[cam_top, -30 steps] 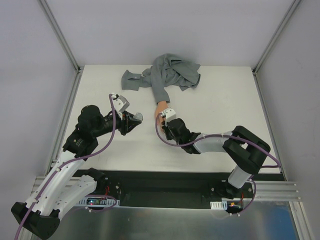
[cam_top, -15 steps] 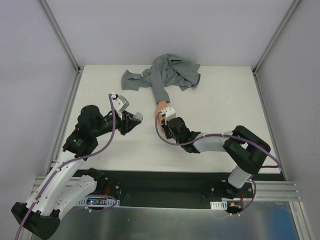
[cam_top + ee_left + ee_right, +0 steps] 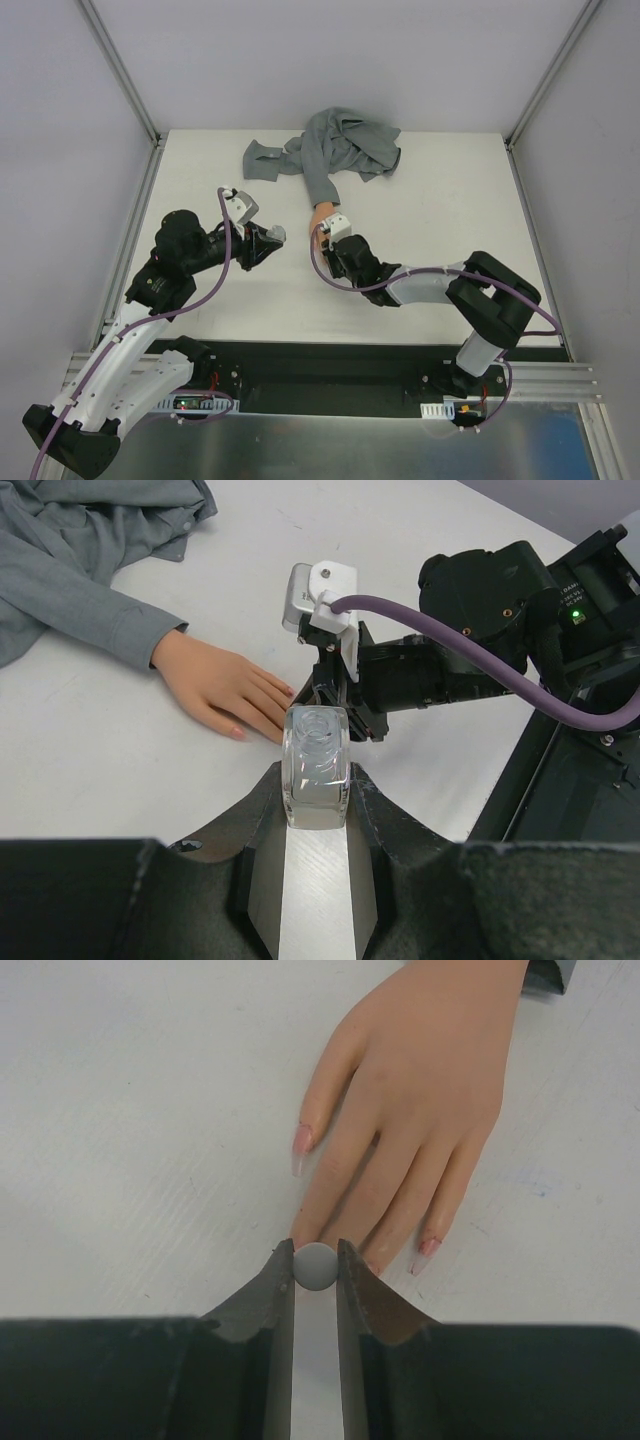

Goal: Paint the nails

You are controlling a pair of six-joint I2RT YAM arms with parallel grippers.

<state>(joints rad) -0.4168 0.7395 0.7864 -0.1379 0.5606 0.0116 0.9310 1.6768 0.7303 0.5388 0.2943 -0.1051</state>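
Left gripper (image 3: 271,238), left of centre high above the desk (image 3: 450,200); jaws pinching a small clear bottle (image 3: 317,770), its neck pointing up; bottle is well away from the fingertips, not touching them.

Centre: mannequin hand lies flat, palm down, fingers spread and pointing to the near edge; grey sleeve (image 3: 330,155) runs back from the wrist into a crumpled heap at the far side.

The nails (image 3: 302,1140): pale pink on the two outer fingers in the right wrist view; the middle fingertips are hidden behind the jaw tips.

Right gripper (image 3: 316,1260), just in front of those fingertips; jaws closed on a small grey round piece (image 3: 316,1266), seen end-on.
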